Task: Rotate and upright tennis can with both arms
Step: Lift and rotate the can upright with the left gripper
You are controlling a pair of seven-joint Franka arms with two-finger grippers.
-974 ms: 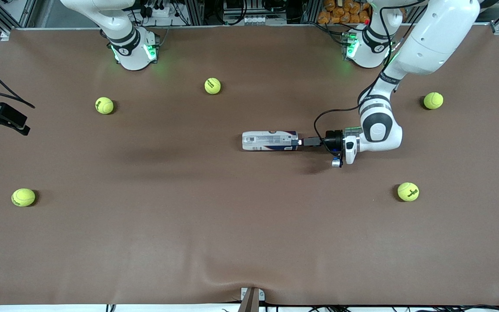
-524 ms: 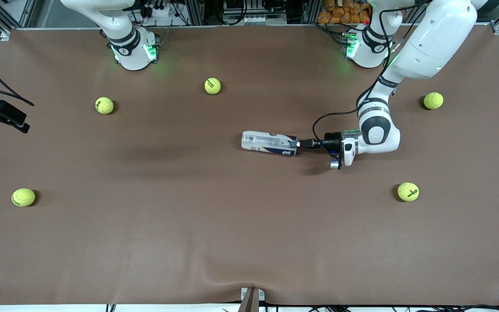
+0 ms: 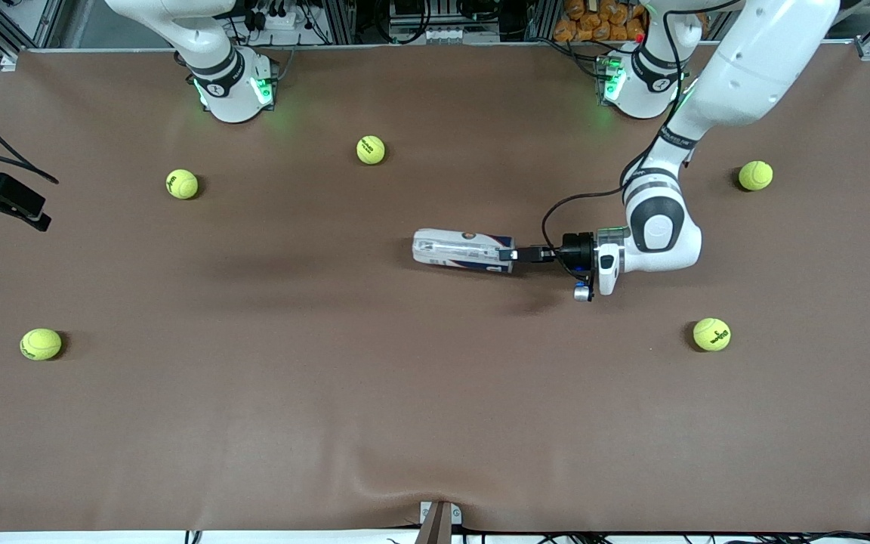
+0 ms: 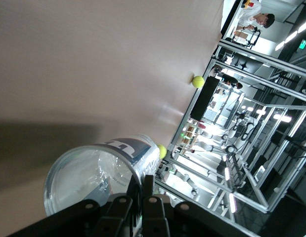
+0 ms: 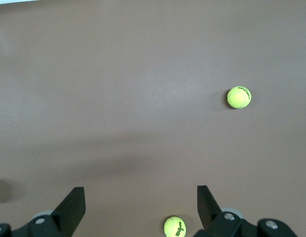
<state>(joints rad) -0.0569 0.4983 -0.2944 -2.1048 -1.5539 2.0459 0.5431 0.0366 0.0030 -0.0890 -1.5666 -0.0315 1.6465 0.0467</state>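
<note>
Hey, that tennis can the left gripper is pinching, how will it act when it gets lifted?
The tennis can looks empty and clear-walled, so probably light. It lies sideways, likely to roll if released. The left gripper pinches only its rim, so it may pivot or slip.

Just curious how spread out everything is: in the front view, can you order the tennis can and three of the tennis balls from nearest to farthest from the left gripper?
From the left gripper:
1. Tennis can, clamped at its rim.
2. Ball beside the right arm's base.
3. Ball farther along toward the right arm's end.
4. Ball at that end, nearest the camera.
</note>
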